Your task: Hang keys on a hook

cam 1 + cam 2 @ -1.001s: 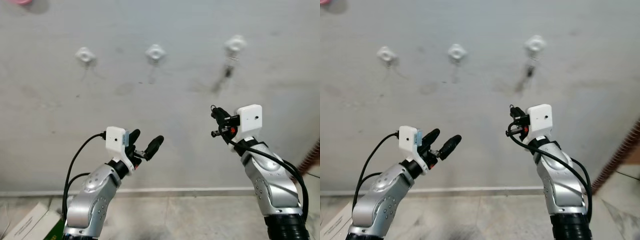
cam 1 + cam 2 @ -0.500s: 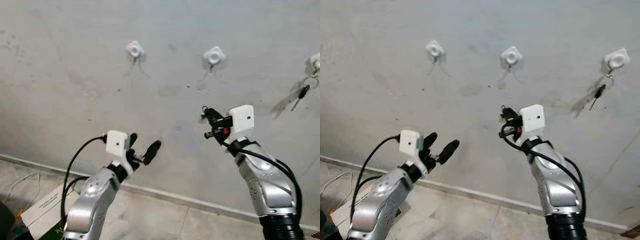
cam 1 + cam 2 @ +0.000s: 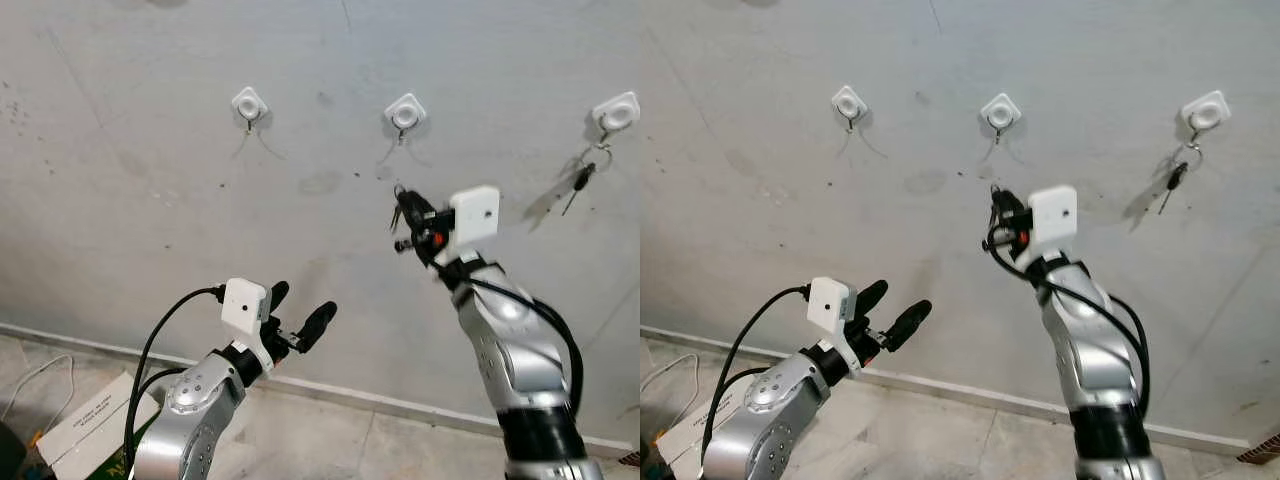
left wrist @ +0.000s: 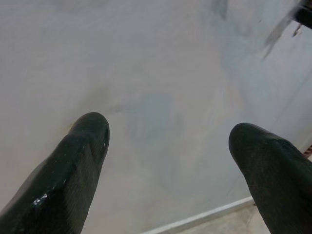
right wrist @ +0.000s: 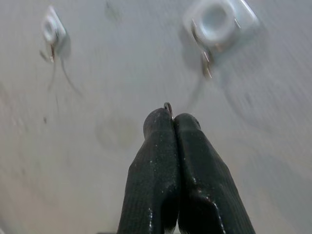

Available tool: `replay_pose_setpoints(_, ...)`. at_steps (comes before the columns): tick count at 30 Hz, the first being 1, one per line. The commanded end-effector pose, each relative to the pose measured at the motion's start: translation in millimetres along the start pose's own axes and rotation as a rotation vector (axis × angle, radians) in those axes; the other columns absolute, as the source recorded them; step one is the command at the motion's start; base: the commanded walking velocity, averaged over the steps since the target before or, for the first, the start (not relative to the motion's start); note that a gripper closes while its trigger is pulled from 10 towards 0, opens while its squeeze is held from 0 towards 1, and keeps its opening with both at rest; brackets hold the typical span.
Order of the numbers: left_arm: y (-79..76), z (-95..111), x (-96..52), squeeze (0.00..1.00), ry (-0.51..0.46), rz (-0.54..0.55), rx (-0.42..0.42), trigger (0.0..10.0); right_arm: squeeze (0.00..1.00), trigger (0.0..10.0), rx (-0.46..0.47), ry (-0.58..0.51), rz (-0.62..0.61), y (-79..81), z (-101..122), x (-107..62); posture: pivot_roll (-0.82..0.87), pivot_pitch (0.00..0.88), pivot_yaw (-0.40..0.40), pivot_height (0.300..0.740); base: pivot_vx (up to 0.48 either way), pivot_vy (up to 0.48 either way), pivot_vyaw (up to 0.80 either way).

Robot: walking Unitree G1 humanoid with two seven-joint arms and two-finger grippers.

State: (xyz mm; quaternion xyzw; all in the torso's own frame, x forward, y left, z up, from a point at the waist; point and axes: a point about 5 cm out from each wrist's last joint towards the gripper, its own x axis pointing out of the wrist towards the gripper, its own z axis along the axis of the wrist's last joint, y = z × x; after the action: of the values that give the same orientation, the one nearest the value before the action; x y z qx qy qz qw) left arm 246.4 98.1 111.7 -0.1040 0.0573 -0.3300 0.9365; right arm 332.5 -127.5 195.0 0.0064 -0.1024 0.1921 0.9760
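a key ring (image 5: 168, 106) pokes out between the pressed-together fingers of the right hand (image 5: 173, 121), raised just below the middle hook (image 3: 405, 113). another key (image 3: 579, 178) hangs on the right hook (image 3: 616, 112). left hand (image 3: 300, 318) gapes wide, low.

- The middle hook (image 3: 405, 113) sticks out bare from the wall (image 3: 130, 230), with open wall all round it.
- The right gripper (image 3: 399, 219), pinched on a key ring (image 5: 168, 107), sits just below it, nothing between.
- The left hook (image 3: 249, 104) is bare too.
- The right hook (image 3: 614, 114) is taken by hanging keys (image 3: 580, 178).
- The left gripper (image 3: 298, 313) hangs low, fingers spread, well apart from the hooks.
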Motion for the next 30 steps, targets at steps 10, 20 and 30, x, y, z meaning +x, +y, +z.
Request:
replay_pose_setpoints(10,-14.4,16.0,2.5,0.0,-0.017,-0.101,0.054,10.0,0.0,10.0,-0.003,-0.065,0.021,-5.5,17.5,27.8,0.03,0.0,0.087,0.74,0.0,0.0,0.0)
replay_pose_setpoints(20,-19.0,21.8,1.6,0.0,-0.024,-0.146,0.051,10.0,0.0,10.0,0.028,-0.055,0.021,-21.0,15.0,16.8,0.02,0.0,0.093,0.74,0.0,0.0,0.0)
replay_pose_setpoints(30,-19.3,18.7,1.5,0.0,-0.005,-0.16,0.044,10.0,0.0,10.0,0.059,-0.064,0.049,-23.7,16.1,3.6,0.01,0.0,0.106,0.74,0.0,0.0,0.0)
